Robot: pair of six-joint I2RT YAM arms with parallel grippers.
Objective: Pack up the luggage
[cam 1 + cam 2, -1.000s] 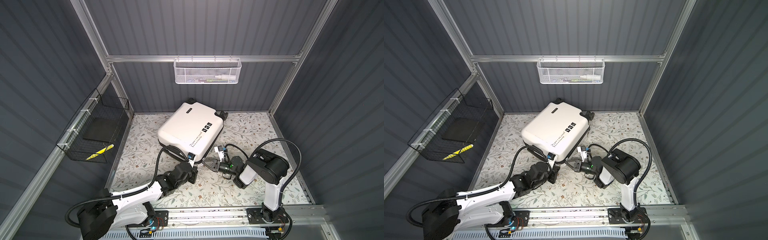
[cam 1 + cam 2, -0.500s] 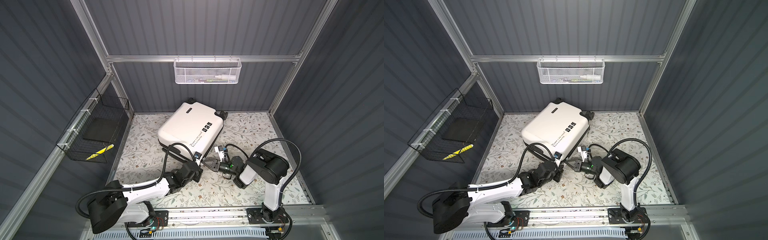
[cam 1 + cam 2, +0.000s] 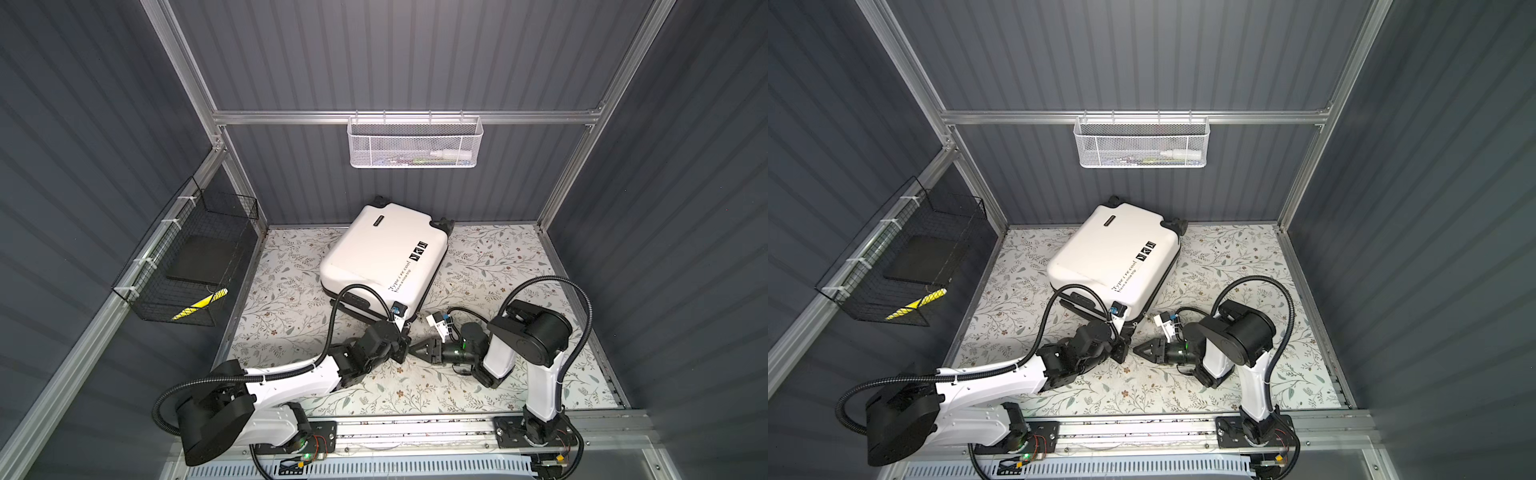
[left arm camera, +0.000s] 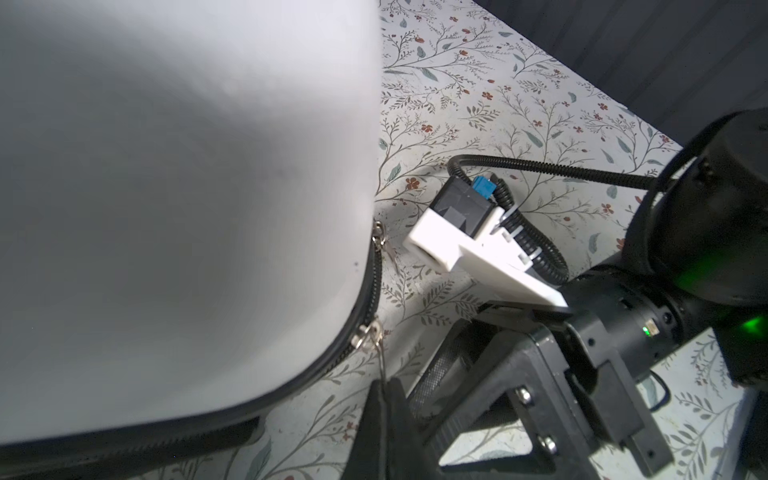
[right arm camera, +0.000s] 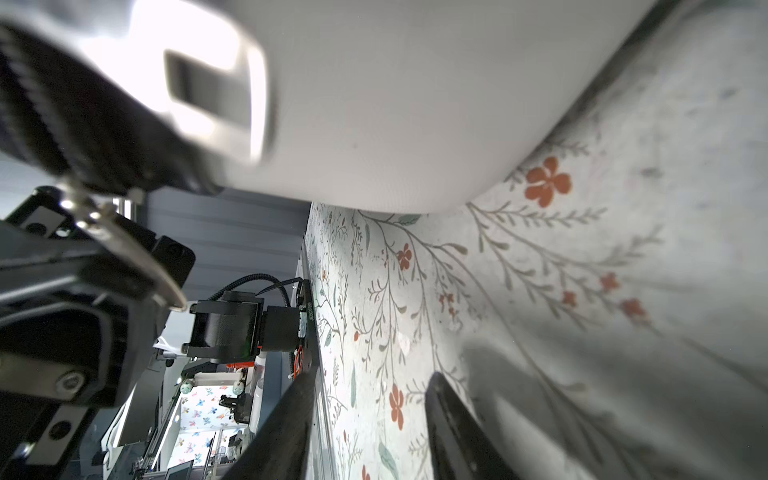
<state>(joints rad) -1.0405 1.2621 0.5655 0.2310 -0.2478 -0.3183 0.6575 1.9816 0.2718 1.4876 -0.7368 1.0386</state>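
Near corner blurred up close, the left tool (image 4: 384, 390) seemingly pinching the zipper pull (image 4: 380, 353), right tool (image 5: 370, 399) agape and empty, the luggage (image 3: 382, 249) lies flat mid-desk (image 3: 498, 257), long axis skewed, wheels toward the back wall (image 3: 415, 62).

White luggage (image 3: 374, 253), black lettering (image 3: 401, 280), silver zipper pull (image 4: 380, 358); pale mat (image 3: 498, 257) patterned with leafy sprigs, red flowers.

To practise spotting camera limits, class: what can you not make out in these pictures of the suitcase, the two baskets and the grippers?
- Inside of the suitcase: both top views, hidden by its shut shell.
- Things in the white basket: both top views, too small, veiled by mesh.
- Dark slab in the black basket: both top views, too small to name.
- Left gripper: left wrist view, cut off by the edge; shut on the zipper pull.
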